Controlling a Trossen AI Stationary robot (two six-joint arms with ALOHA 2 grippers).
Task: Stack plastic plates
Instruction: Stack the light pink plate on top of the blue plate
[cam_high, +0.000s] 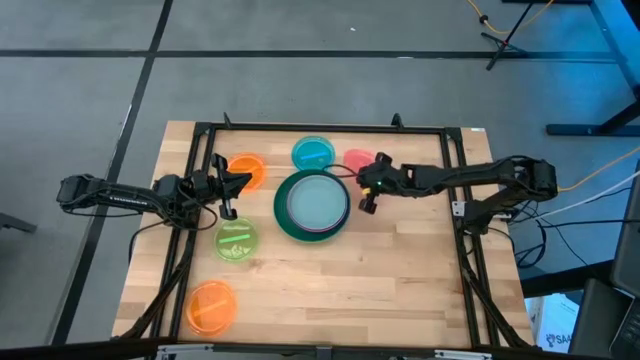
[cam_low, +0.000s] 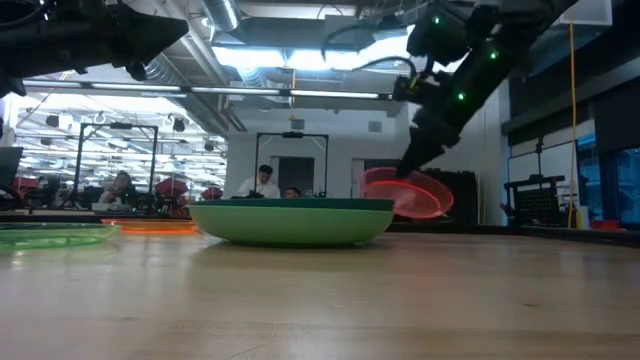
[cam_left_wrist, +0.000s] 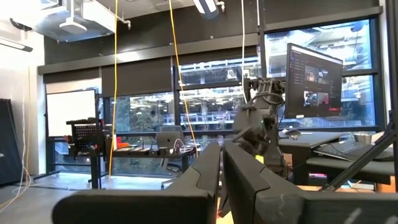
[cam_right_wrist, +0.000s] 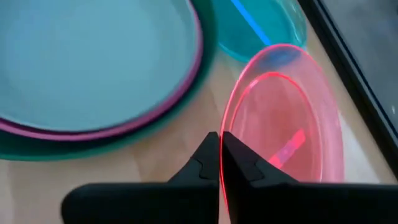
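A stack of large and medium plates (cam_high: 312, 205) sits mid-table, light green at the bottom, then dark green, then a magenta rim, with a pale grey-blue plate on top. My right gripper (cam_right_wrist: 221, 149) is just right of the stack and is shut on the translucent pink plate (cam_right_wrist: 286, 124). My left gripper (cam_left_wrist: 221, 165) hovers left of the stack, shut and holding nothing. Lying flat on the table are a small orange plate (cam_high: 245, 170), a blue plate (cam_high: 313, 152), a lime plate (cam_high: 236, 240) and a second orange plate (cam_high: 211, 305). My right gripper pinches the pink plate's rim (cam_right_wrist: 224, 124) between its two fingers, on the side facing the stack. The fingers slant down from the table's right. In the low view the pink plate (cam_low: 408, 195) is tilted and looks lifted off the table.
A black metal frame (cam_high: 450, 135) runs around the table's far part and down both sides. Bare wood (cam_high: 380, 290) lies in front of the stack. In the low view, people sit in the room far behind the table.
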